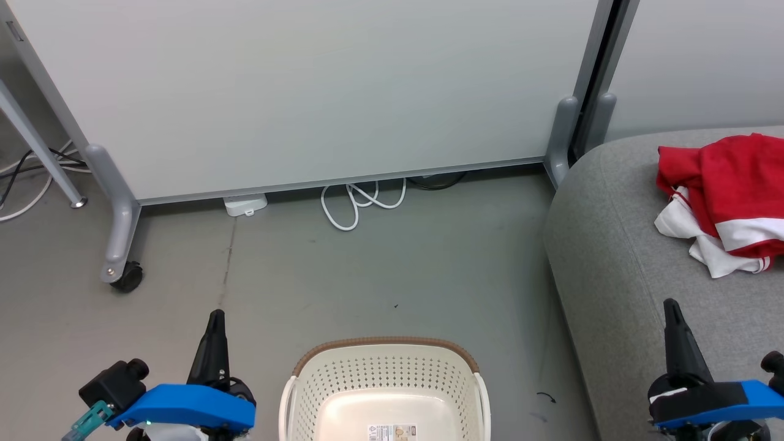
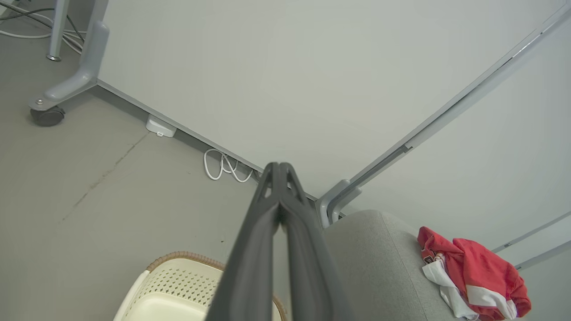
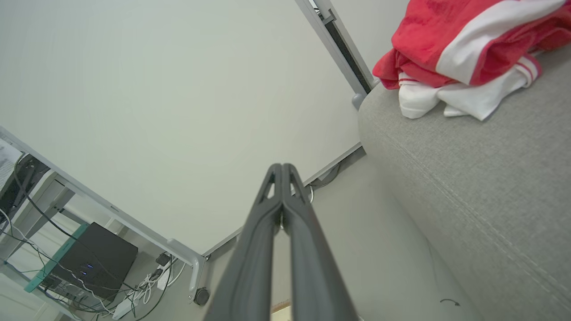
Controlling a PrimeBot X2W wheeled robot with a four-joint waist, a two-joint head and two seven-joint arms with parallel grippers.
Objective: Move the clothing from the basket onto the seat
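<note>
Clothing (image 1: 723,196) lies on the seat (image 1: 612,275), well apart from the basket (image 1: 386,373), which is the nearest thing to the robot. The basket stands on the grey floor (image 1: 398,275) at the bottom of the head view, and the part of its inner bottom in sight carries a small label (image 1: 392,432).

The left gripper (image 1: 215,315) hangs just left of the basket and the right gripper (image 1: 672,304) over the seat's near edge. Each wrist view looks along its own two dark fingers, which are pressed together from mid-length to tip.

Beyond the basket, the seat's rounded corner rises on the right. The red and white garments sit bunched together on the seat's top. The right wrist view brings them closest, with a white band across the red cloth and a red-striped white cuff touching the grey fabric.

Farther off, a coiled white cable (image 1: 355,205) and a small white box (image 1: 245,204) lie at the foot of a pale partition (image 1: 306,92) on a caster (image 1: 127,277). The right wrist view adds a black box (image 3: 96,263) with tangled cables under a desk.
</note>
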